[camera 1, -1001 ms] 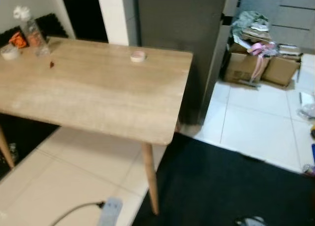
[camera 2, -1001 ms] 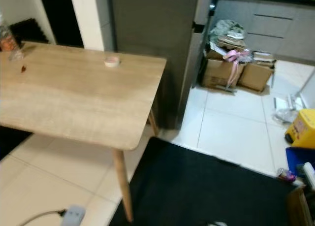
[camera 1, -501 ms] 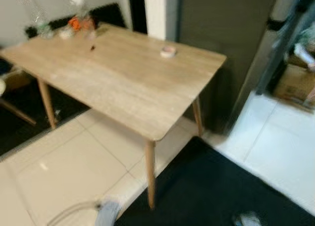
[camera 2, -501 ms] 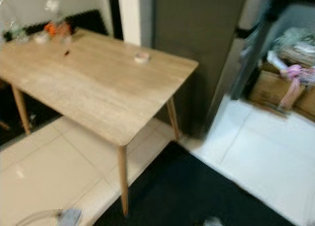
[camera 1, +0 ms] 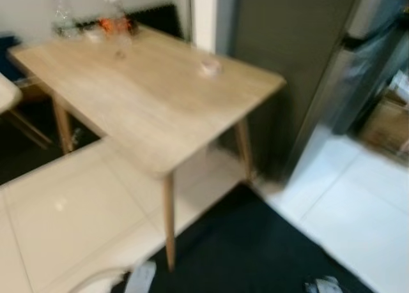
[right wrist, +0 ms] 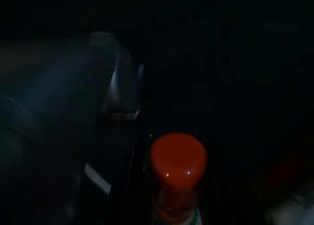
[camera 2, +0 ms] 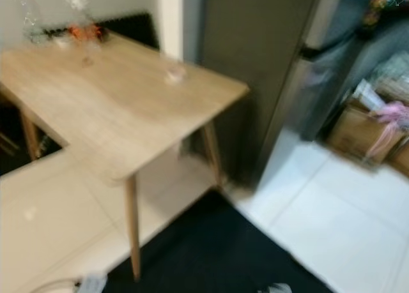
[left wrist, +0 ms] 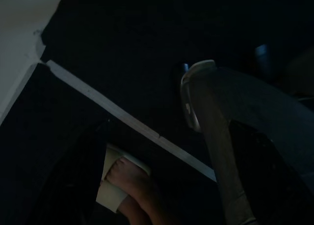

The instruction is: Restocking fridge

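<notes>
Not much of the robot can be seen, and the wrist views are very dark. The right gripper (right wrist: 177, 186) has black fingers (right wrist: 128, 186) with a slightly glossy edge. Beside it is a smooth grey shell (right wrist: 117, 87), rounded and blurred. The left wrist view shows a long grey-silver shell (left wrist: 221, 137) with a pale, curved rim.

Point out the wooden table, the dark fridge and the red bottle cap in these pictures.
wooden table (camera 1: 153, 108), left eye view, bare middle of its top.
dark fridge (camera 1: 281, 57), left eye view, its flat side panel.
red bottle cap (right wrist: 177, 157), right wrist view, top of the cap.
</notes>
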Tool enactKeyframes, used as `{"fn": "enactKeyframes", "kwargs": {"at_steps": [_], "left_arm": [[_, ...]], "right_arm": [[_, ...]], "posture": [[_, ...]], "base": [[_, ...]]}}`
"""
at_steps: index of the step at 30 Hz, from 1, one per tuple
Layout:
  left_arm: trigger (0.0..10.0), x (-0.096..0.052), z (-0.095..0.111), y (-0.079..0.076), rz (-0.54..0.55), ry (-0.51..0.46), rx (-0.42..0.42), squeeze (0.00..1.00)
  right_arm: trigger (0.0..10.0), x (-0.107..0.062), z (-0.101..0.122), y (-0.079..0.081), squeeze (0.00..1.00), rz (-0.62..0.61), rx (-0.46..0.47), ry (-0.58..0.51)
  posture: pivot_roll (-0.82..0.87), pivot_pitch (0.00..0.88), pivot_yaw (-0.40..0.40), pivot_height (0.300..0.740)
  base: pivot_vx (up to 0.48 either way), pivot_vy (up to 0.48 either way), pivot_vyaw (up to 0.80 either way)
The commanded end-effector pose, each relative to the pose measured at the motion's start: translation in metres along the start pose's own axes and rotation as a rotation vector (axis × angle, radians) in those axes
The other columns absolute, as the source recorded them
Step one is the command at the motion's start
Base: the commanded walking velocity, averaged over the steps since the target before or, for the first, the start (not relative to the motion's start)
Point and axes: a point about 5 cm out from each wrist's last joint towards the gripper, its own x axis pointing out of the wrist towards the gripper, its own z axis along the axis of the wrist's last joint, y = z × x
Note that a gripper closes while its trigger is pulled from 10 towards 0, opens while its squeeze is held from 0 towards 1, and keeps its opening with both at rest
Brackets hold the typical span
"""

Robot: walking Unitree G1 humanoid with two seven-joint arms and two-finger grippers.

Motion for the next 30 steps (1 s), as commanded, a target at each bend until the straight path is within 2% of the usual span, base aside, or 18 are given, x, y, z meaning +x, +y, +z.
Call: {"fn": "enactKeyframes", "kwargs": {"at_steps": [1,5,13,19,30], "left_arm": [[10.0,0.001,-0.001,-0.003,-0.004,0.006,0.005,0.00],[10.0,0.001,-0.001,-0.003,-0.005,0.006,0.006,0.00],[10.0,0.000,-0.001,-0.001,-0.002,0.006,0.007,0.00],[10.0,-0.001,-0.002,0.003,0.002,0.007,0.007,0.00],[10.0,0.000,-0.001,0.000,0.000,0.004,0.007,0.00]], "right_arm": [[10.0,0.000,0.007,-0.003,0.00,-0.007,-0.009,-0.020],[10.0,0.000,0.006,-0.004,0.00,-0.004,-0.005,-0.018],[10.0,0.000,0.006,-0.003,0.00,0.009,-0.017,-0.010],[10.0,0.004,0.010,0.010,0.00,0.025,-0.023,-0.013],[10.0,0.007,0.017,0.018,0.00,0.031,-0.015,-0.030]], "posture": [[-0.02,0.000,-0.002,0.740],[-0.02,0.000,0.000,0.740],[-0.02,0.000,0.001,0.740],[-0.02,0.000,0.001,0.740],[-0.02,0.000,0.001,0.740]], "base": [[0.000,-0.480,0.00],[0.000,-0.480,0.00],[0.000,-0.480,0.80],[0.000,-0.480,0.80],[0.000,-0.480,0.80]]}}
